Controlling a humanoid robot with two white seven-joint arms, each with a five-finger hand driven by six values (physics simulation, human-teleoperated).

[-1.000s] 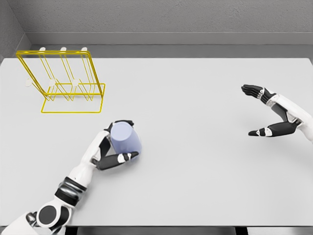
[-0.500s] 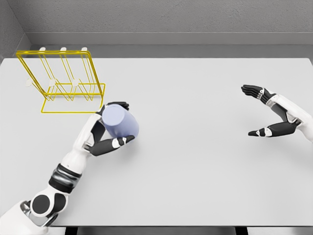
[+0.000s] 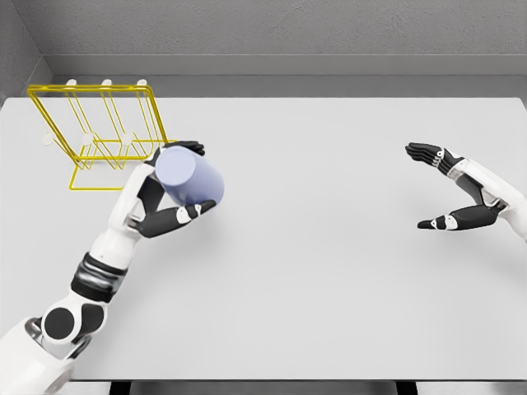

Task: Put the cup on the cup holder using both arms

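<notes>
A pale lavender cup (image 3: pixel 190 178) is held tilted in my left hand (image 3: pixel 174 183), whose dark fingers wrap its sides. The cup hangs just right of the front corner of the yellow wire cup holder (image 3: pixel 103 132), which stands at the table's far left with white-tipped pegs. My right hand (image 3: pixel 440 188) hovers over the table's right side, open, fingers spread, holding nothing.
The grey table (image 3: pixel 329 247) runs wide between the two hands. A grey wall rises behind its far edge.
My left hand has carried the cup up and to the left, from the table's lower middle-left toward the cup holder. The right hand has stayed still.
</notes>
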